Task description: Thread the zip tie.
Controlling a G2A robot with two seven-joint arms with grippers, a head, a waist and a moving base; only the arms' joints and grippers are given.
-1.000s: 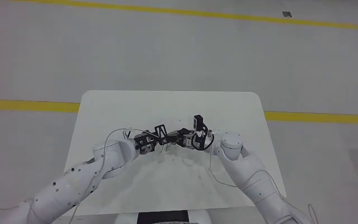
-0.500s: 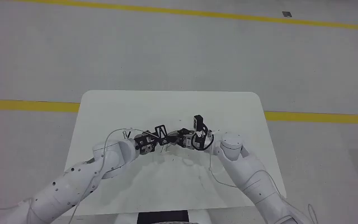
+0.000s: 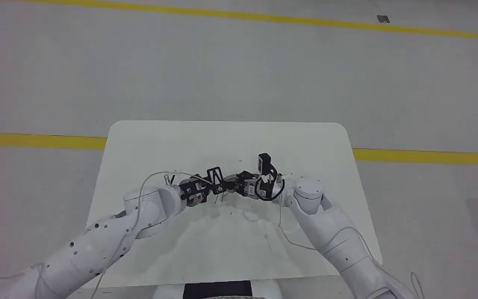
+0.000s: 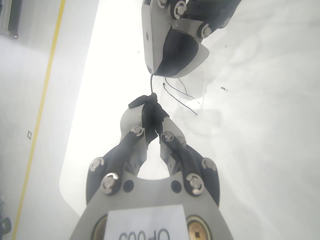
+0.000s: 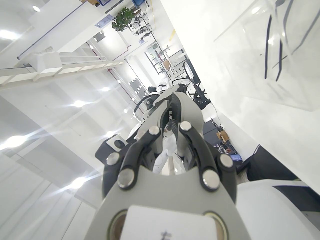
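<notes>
A thin black zip tie point(image 4: 151, 86) is stretched between my two grippers above the white table point(image 3: 149, 149). My left gripper point(image 4: 151, 99) is shut on the tie's lower end, where a small dark lump sits at the fingertips. The strap rises a short way into my right gripper point(image 4: 153, 72), which is shut on its other end. In the top view the left gripper point(image 3: 219, 185) and right gripper point(image 3: 235, 183) meet tip to tip over the table's middle. In the right wrist view the right gripper point(image 5: 172, 96) has its fingers pressed together, and the tie is hidden there.
A clear plastic box point(image 5: 282, 51) holding several loose black zip ties lies on the table below the grippers; the loose ties point(image 4: 180, 93) also appear in the left wrist view. A small scrap point(image 4: 223, 89) lies on the table nearby.
</notes>
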